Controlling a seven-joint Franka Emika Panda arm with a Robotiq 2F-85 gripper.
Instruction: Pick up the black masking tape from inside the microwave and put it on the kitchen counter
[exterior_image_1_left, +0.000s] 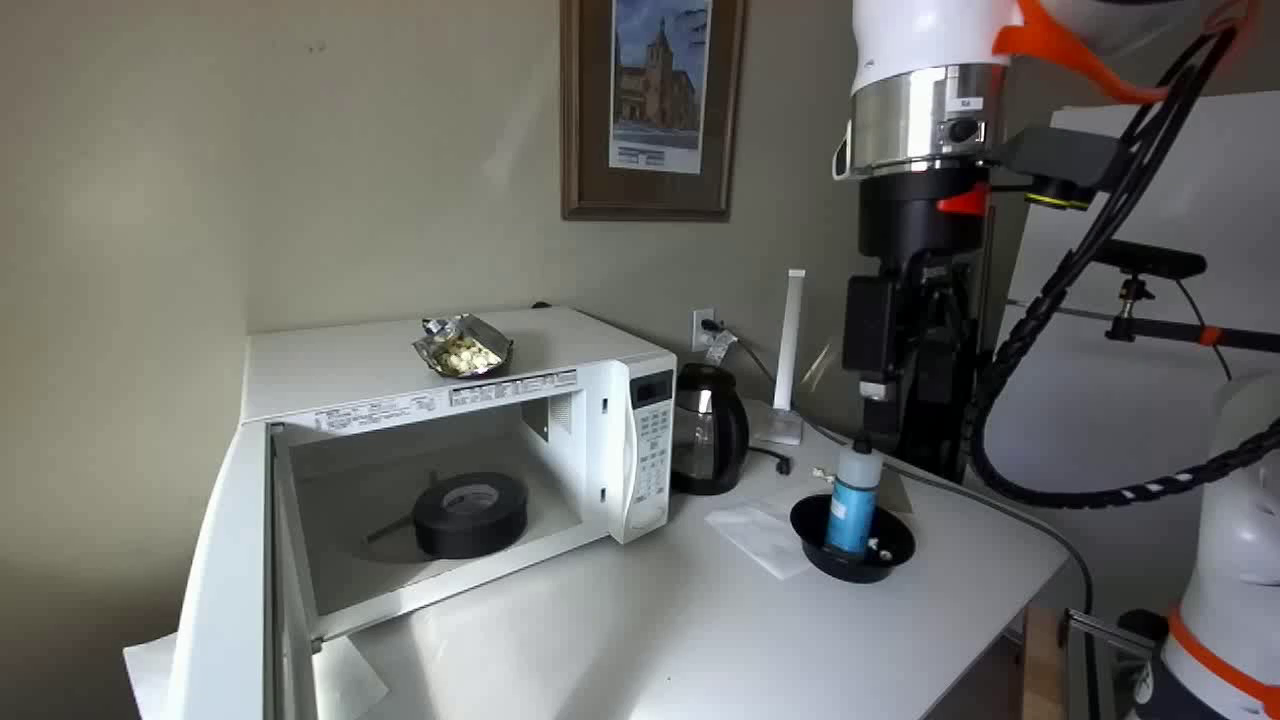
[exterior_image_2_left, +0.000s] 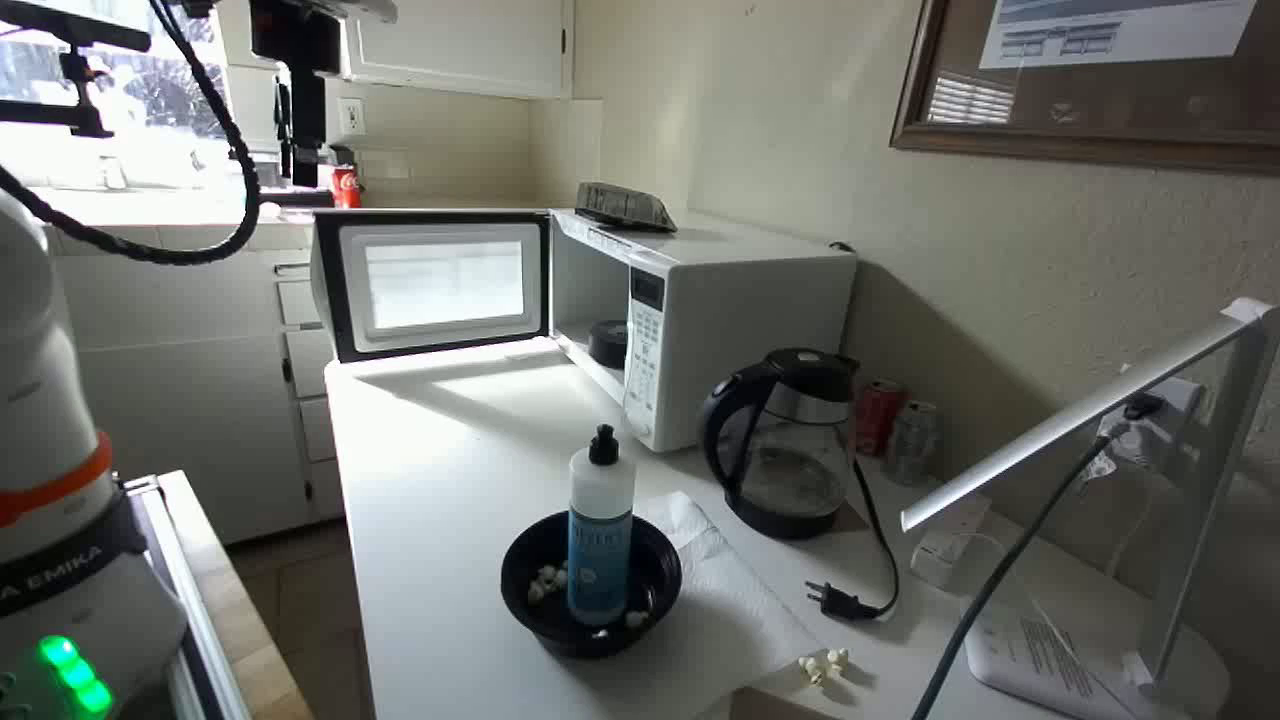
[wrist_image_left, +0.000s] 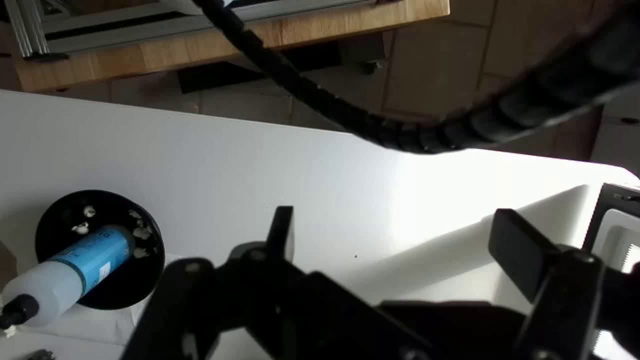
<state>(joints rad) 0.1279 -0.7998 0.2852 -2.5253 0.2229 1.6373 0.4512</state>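
Fingers (wrist_image_left: 517, 252): released. In the wrist view we see them spread wide, the worktop (wrist_image_left: 340, 200) showing through the gap. They point down and hang high on the robot side; we cannot tell whether they sit plumb over the robot-side edge of the worktop.

Black masking tape (exterior_image_1_left: 470, 530): inside the microwave (exterior_image_2_left: 760, 340), lying flat on the cavity floor, hollow centre up, just behind the front opening. Relative to the fingers we record it as well apart, lower, and toward the wall edge of the worktop.

Microwave: at one end of the worktop, by the wall edge. Its door (exterior_image_2_left: 440, 290) is swung out near the end edge, reaching close to the corner shared with the robot-side edge. On its roof we note a foil packet of popcorn (exterior_image_1_left: 465, 350).

Also on the worktop: a glass kettle (exterior_image_2_left: 780, 470) near the microwave, toward the wall edge; a black bowl (exterior_image_2_left: 655, 560) between kettle and robot-side edge, holding popcorn pieces and an upright blue-labelled bottle (exterior_image_2_left: 600, 550); a paper towel (exterior_image_2_left: 740, 590) beside the bowl; a desk lamp (exterior_image_2_left: 1080, 414) near the wall edge, well apart from the microwave.
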